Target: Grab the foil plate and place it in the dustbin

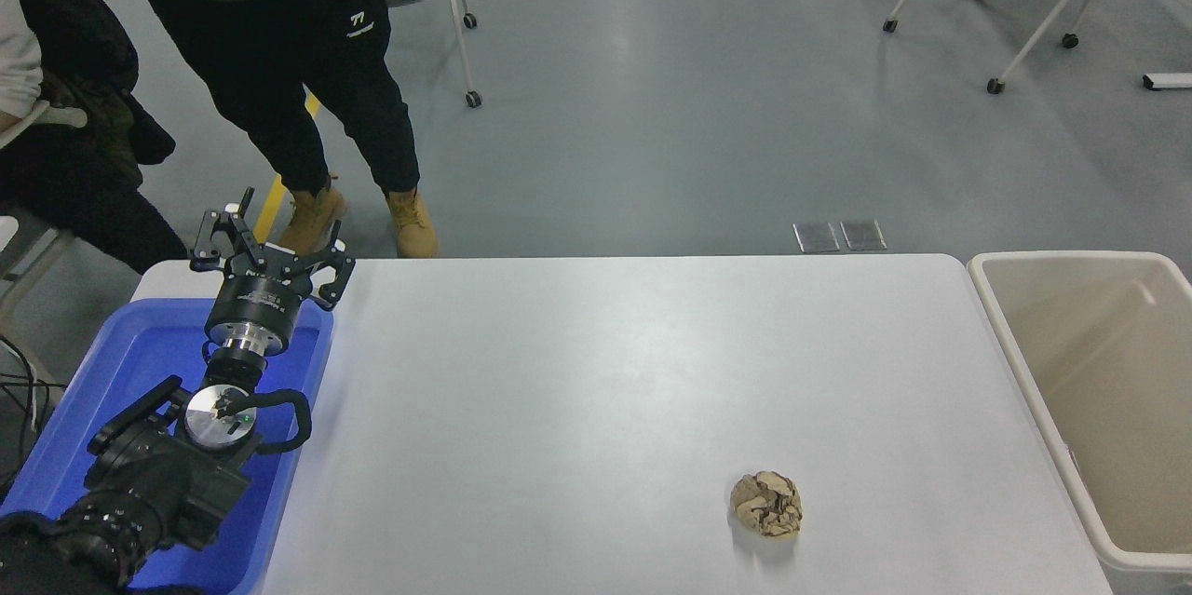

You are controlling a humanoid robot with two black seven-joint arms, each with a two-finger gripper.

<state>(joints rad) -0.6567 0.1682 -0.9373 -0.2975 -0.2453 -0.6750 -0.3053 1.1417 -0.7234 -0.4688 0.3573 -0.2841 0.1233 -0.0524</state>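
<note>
The beige dustbin (1009, 344) stands off the table's right end, and only its smooth inner walls show. The foil plate is out of view. My left gripper (273, 243) is parked at the lower left over the blue tray (140, 344), open with nothing between its fingers. The right arm does not show in the head view.
A small crumpled brown paper ball (766, 504) lies on the white table (605, 362) near its front right. A person in black trousers (298, 64) stands beyond the far left corner, and another sits at the left edge. Wheeled chairs stand on the floor behind.
</note>
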